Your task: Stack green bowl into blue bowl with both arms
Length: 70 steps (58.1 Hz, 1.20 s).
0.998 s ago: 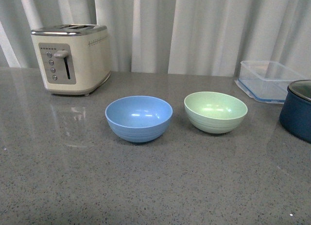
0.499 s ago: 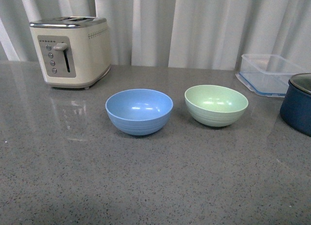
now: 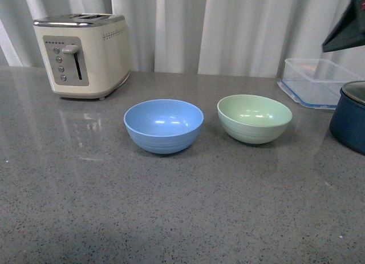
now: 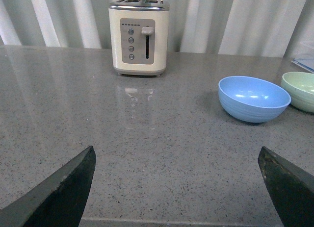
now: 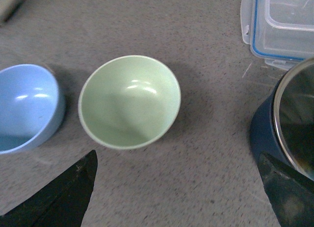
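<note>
Bowls apart: green bowl [image 3: 254, 119], blue bowl [image 3: 163, 126]; left claw [image 4: 175, 151] wide; right claw [image 5: 176, 156] wide.

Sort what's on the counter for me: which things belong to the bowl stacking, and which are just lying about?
Job: pale mint-green round plastic bowl; light sky-blue round plastic bowl.
Lying about: cream two-slot toaster; clear rectangular plastic container; dark navy round pot.
</note>
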{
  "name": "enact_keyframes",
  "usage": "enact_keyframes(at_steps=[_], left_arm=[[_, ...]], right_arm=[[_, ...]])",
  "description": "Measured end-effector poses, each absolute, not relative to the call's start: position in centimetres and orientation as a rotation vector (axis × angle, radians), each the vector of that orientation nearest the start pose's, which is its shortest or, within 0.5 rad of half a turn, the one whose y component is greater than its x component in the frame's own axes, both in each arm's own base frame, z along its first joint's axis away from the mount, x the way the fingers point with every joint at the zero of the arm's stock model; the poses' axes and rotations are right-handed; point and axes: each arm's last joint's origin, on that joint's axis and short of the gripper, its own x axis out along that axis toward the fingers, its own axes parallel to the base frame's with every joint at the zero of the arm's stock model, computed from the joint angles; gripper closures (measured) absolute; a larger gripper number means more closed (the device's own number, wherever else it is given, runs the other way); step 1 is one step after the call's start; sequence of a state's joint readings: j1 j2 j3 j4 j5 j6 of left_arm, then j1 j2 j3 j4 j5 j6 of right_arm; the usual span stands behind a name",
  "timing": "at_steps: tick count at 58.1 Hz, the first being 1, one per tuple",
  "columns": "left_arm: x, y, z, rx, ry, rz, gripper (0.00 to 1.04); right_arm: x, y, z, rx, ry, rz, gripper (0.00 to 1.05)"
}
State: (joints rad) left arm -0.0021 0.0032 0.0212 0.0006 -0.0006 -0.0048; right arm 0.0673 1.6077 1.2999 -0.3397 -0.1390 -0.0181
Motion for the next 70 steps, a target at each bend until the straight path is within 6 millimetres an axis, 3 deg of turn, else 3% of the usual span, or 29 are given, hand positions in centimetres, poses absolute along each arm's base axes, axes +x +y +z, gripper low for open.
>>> enact_keyframes(at_steps=[3,9,20,40,59,63,70], left_arm=[[9.7,0.0,17.1,-0.005,-0.018,-0.002,0.07],[9.7,0.0,17.1,-0.005,-0.018,-0.002,0.07],[9.7,0.0,17.1,-0.005,-0.018,-0.002,0.07],[9.7,0.0,17.1,-0.005,-0.018,-0.002,0.07],[9.7,0.0,17.1,-0.005,-0.018,-0.002,0.07],[9.7,0.0,17.1,-0.005,-0.018,-0.002,0.07],[9.7,0.0,17.1,-0.005,-0.018,-0.002,0.07]], right_arm=[[38.1,3.2,28.3,-0.026,0.680,0.176,0.10],[40.9,3.7,26.8,-0.067,0.727,0.134,0.10],[44.2,4.3,24.7,-0.126,0.773,0.069,0.10],[46.6,5.8,22.2,-0.183,0.837,0.032,0.10],[47.0,7.1,20.5,-0.217,0.870,0.022,0.10],[47.0,7.4,20.0,-0.224,0.879,0.020,0.19],[47.1,7.9,19.3,-0.234,0.893,0.024,0.44]])
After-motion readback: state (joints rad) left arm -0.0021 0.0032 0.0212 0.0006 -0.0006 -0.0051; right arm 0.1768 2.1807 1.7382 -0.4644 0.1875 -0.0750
